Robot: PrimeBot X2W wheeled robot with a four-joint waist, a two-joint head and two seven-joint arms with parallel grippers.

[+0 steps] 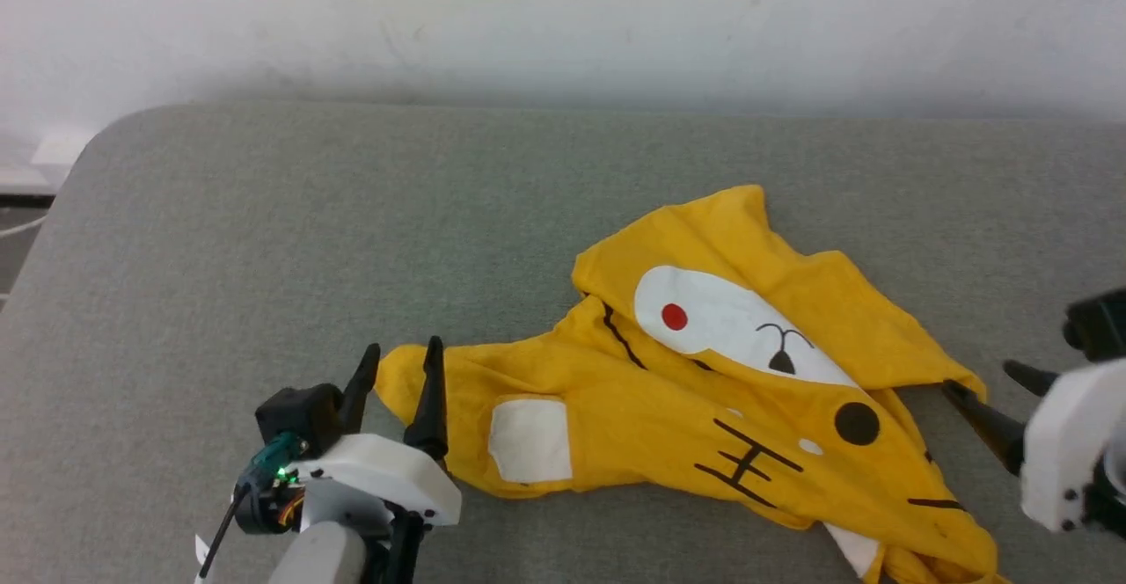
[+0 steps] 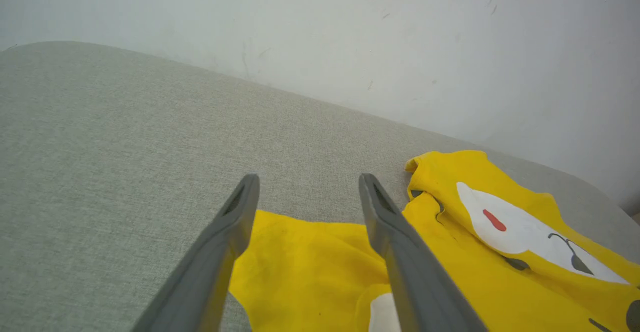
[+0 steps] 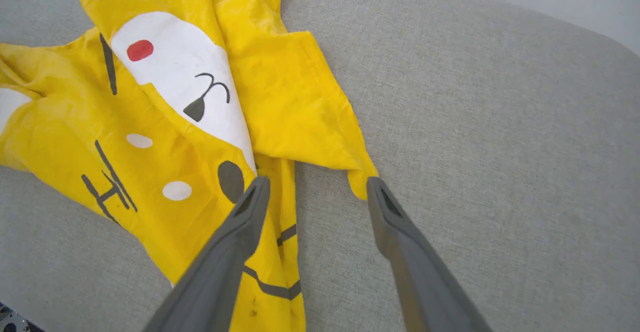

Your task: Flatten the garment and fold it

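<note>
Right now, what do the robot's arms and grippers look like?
The left gripper and right gripper each have two long, slim, dark tapering fingers on a white moulded housing. Beside the left one sit a black block, a small green light and a thin black cable, above a pale grey forearm.

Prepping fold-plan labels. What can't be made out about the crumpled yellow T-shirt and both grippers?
- Bright yellow cotton T-shirt with cartoon face print: lower right corner cut off by the head view's bottom edge.
- Its collar and sleeves: buried under its own folds, all views.
- Left gripper: open astride the shirt's left tip; contact with cloth unclear, left wrist view.
- Right gripper: open; body cut by head view's right edge; cloth contact unclear.
</note>
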